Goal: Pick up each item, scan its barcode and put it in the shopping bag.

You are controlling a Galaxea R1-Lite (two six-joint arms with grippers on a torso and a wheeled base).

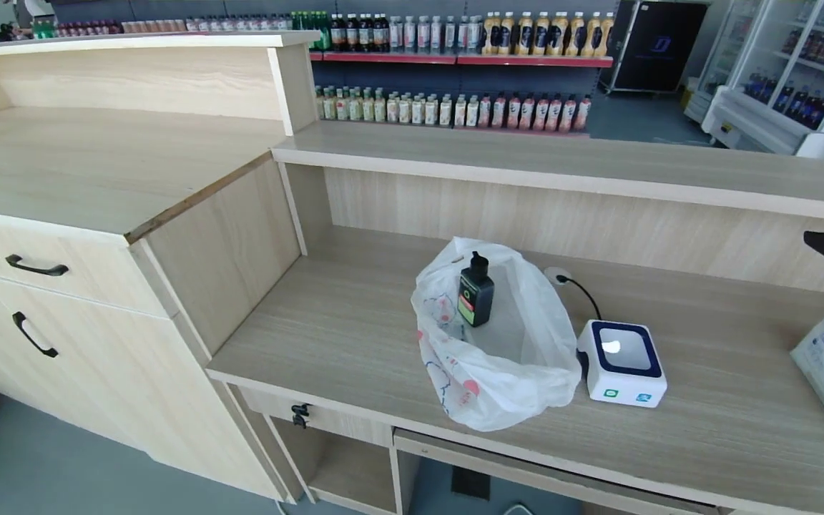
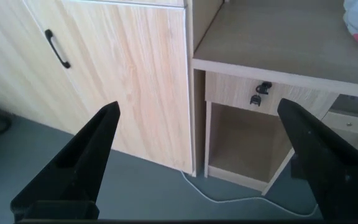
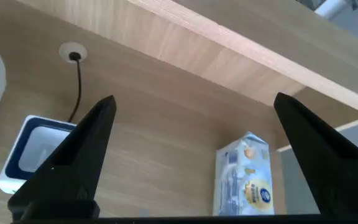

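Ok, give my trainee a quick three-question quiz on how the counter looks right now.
1. True or false: the black bottle stands upright inside the shopping bag.
2. What sits on the counter just to the robot's right of the bag? A) a keyboard B) the scanner C) a basket
3. Fill in: the left tool and the right tool are both ___, holding nothing.
Key: 1 true; 2 B; 3 open.
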